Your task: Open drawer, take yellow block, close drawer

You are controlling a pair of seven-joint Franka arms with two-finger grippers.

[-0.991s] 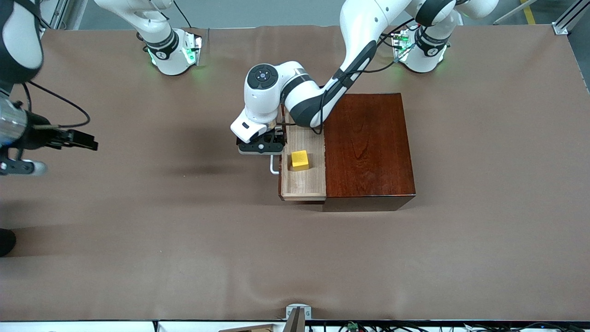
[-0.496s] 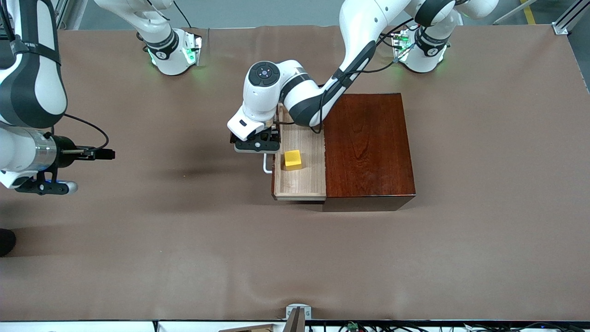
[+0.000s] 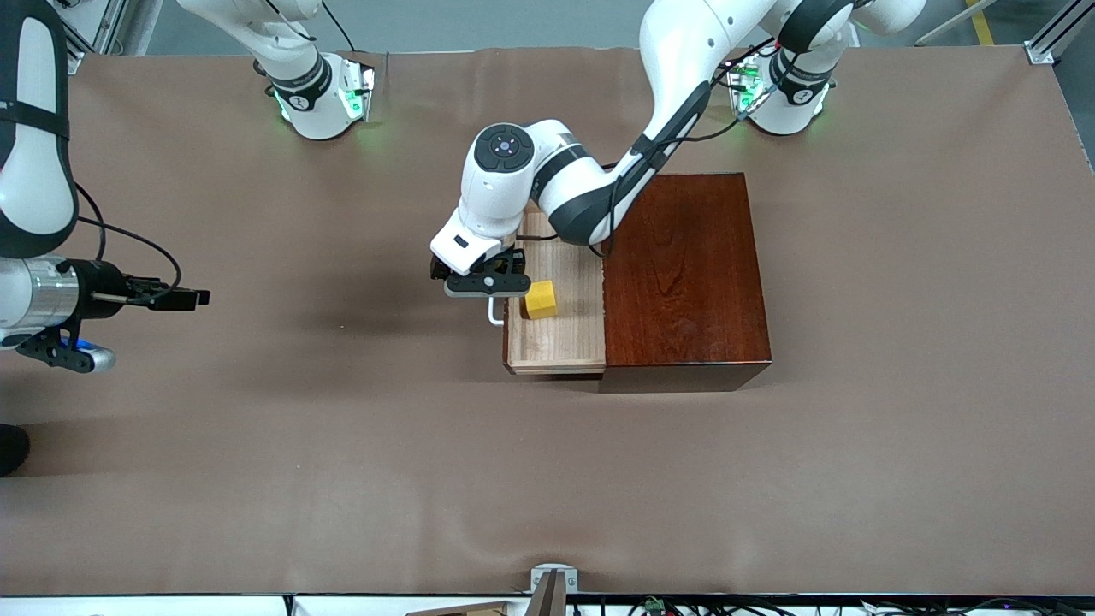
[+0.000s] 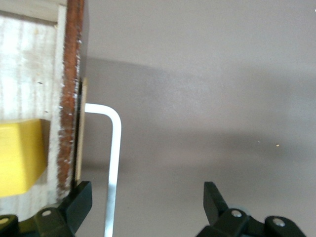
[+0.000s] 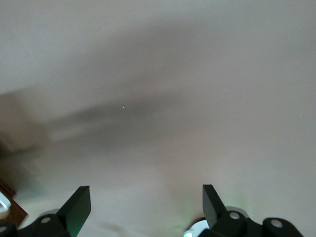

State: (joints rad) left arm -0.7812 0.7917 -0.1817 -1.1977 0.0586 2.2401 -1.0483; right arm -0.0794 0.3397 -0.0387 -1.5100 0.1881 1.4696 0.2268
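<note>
Front view: the glossy dark reddish-brown wooden box [image 3: 684,278] sits mid-worktop [image 3: 342,445], and its pale-wood sliding drawer [image 3: 560,342] stands pulled out toward the right arm's end. The small bright yellow block [image 3: 540,299] lies inside the drawer, close against the front wall that carries the white U-shaped bar handle [image 3: 494,315]. The left gripper [image 3: 485,286] hangs over that handle and front wall, just beside the block. The right gripper [image 3: 175,299] waits over bare worktop, well apart from the box, at the right arm's end.

Left wrist view: the left fingers [image 4: 217,197] stand wide apart with nothing between them but the handle's bar, which they do not pinch. The block shows at the inner side of the front wall, outside the span of the fingers. So the block lies a short way from the fingers, toward the box, and the left arm is much the nearer one to take it. Its long axis cannot be told from here.

Right wrist view: the right fingers [image 5: 79,202] are spread fully and empty, over plain worktop.
</note>
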